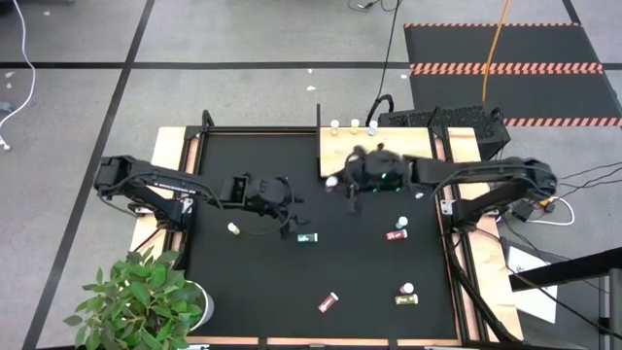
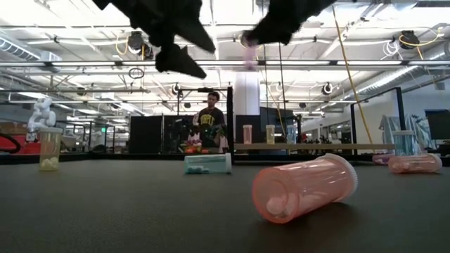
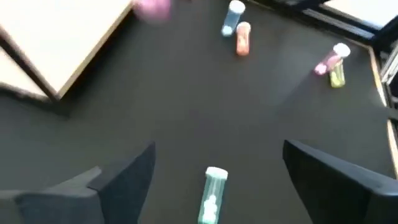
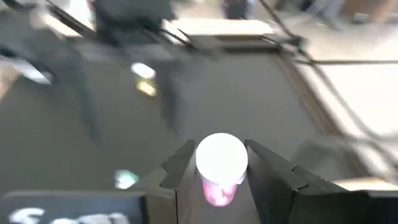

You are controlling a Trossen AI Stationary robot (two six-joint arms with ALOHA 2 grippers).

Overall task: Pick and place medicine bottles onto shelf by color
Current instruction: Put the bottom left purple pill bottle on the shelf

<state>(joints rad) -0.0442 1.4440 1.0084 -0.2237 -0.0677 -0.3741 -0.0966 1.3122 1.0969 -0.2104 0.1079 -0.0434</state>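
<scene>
Near the far edge of the black mat [image 1: 243, 282], over the near left corner of the pale wooden shelf [image 1: 342, 148], the right gripper [image 1: 352, 190] holds a pink bottle [image 4: 219, 177] with a white cap, its two fingers [image 4: 180, 174] pinching the bottle from both sides. The right arm reaches in from the mat's right edge, stretched almost level toward the middle. Three small bottles [image 1: 344, 124] stand along the shelf's far edge.

The left gripper [image 1: 287, 216] hangs over the left half of the mat, its arm coming in from the left edge; its fingers [image 3: 124, 177] are spread wide and hold nothing. A teal bottle [image 1: 307, 236] lies on the mat just beside it, toward the near edge.

The other bottles are scattered, some in close pairs: one [image 1: 233, 229] left of centre, a red one [image 1: 397, 232] right of centre, a pink one [image 1: 328, 302] and a yellow-green one [image 1: 405, 297] toward the near edge. Bare mat lies around them, and the middle is open.
</scene>
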